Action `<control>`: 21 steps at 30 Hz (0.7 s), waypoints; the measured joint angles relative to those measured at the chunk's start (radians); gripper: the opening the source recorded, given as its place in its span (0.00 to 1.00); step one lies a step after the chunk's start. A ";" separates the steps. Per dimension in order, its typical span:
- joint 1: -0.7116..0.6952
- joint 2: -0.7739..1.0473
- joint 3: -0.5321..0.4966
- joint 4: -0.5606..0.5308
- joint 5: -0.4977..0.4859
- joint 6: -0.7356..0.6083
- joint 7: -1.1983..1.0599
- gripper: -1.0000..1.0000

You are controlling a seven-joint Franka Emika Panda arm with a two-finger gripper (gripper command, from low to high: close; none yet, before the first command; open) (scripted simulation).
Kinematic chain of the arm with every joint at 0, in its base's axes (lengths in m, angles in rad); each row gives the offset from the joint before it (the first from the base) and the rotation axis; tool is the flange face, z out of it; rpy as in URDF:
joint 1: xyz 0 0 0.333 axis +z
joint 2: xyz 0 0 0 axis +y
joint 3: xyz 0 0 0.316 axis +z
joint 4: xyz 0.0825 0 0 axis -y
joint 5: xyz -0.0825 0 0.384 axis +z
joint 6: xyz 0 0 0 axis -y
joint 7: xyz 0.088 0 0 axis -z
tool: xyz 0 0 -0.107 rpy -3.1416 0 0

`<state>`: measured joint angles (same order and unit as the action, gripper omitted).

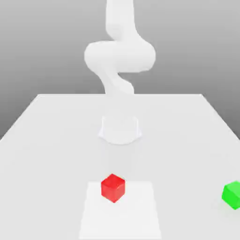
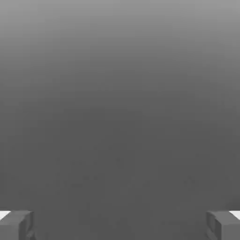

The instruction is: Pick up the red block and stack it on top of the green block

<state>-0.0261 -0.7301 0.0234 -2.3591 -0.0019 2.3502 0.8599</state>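
The red block (image 1: pixel 113 187) rests on a lighter square patch of the white table (image 1: pixel 56 140), near the front and slightly to the exterior view's left of centre. Far off on the exterior view's right sits the green block (image 1: pixel 232 195), at the picture's edge. Behind them the white arm (image 1: pixel 119 56) rises from its round base (image 1: pixel 120 130) and bends upward out of the picture. In the hand view my gripper (image 2: pixel 120 225) is open, its two grey fingertips (image 2: pixel 16 225) far apart with nothing between them, facing a plain grey background.
The lighter square patch (image 1: pixel 121 211) lies under the red block at the table's front. The table's back edge runs behind the arm's base, and its side edges slant outward toward the front.
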 joint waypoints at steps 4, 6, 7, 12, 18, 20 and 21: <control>-0.047 0.136 0.040 -0.109 -0.004 0.095 0.115 0.50; -0.068 0.203 0.056 -0.163 -0.007 0.141 0.172 0.50; -0.077 0.236 0.064 -0.189 -0.008 0.165 0.200 0.50; -0.125 0.411 0.096 -0.327 -0.008 0.285 0.343 0.50; -0.159 0.671 0.111 -0.491 0.014 0.466 0.510 0.50; -0.160 0.750 0.104 -0.494 -0.009 0.530 0.540 0.50; -0.156 0.787 0.095 -0.491 -0.026 0.561 0.555 0.50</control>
<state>-0.1822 0.0567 0.1183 -2.8499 -0.0274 2.9111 1.4146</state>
